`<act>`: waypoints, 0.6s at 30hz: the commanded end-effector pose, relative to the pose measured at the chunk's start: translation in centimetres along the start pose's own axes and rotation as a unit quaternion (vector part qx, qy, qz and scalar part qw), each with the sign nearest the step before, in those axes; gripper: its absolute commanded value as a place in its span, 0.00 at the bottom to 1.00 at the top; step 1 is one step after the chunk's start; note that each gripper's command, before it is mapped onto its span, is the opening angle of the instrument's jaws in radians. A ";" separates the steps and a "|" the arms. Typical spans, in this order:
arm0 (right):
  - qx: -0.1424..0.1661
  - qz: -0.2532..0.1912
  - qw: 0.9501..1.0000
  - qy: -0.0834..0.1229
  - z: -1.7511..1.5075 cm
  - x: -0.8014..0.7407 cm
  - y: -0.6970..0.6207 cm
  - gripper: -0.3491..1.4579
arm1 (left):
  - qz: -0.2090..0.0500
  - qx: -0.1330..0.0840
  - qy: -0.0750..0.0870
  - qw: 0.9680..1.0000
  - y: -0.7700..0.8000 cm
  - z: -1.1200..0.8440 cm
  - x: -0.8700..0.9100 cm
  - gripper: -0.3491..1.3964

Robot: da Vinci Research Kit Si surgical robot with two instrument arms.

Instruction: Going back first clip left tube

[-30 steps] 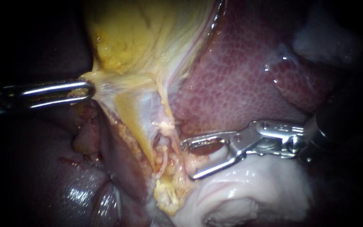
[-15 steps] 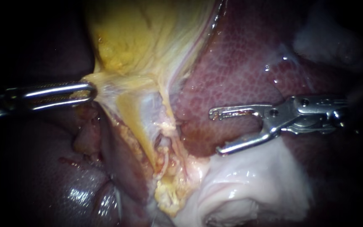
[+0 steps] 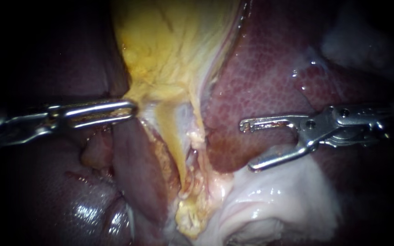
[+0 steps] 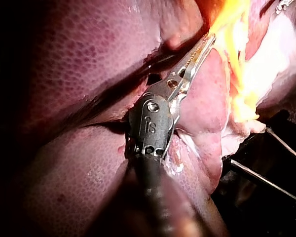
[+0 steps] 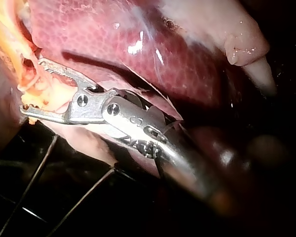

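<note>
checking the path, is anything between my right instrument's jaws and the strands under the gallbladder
Nothing visible. The right instrument hangs, jaws open and empty, over bare liver, apart from the strands under the gallbladder.

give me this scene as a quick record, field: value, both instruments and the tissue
left instrument: shut on the lower edge of the gallbladder
right instrument: open, holding nothing, apart from the yellow strands
liver: dark red, wet, behind the right instrument
white tissue: just under the right instrument's lower side
</note>
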 end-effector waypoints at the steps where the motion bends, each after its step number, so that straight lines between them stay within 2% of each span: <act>1: 0.000 0.000 1.000 0.000 0.00 0.00 0.00 0.52 | 0.001 0.001 0.001 1.000 -0.01 0.04 0.00 0.00; 8: 0.000 0.000 1.000 -0.001 -0.03 0.00 -0.02 0.52 | 0.003 0.010 0.003 1.000 -0.08 0.31 0.02 0.00; 18: 0.000 0.000 1.000 -0.001 -0.04 0.00 -0.03 0.52 | 0.005 0.013 0.006 1.000 -0.11 0.33 0.04 0.00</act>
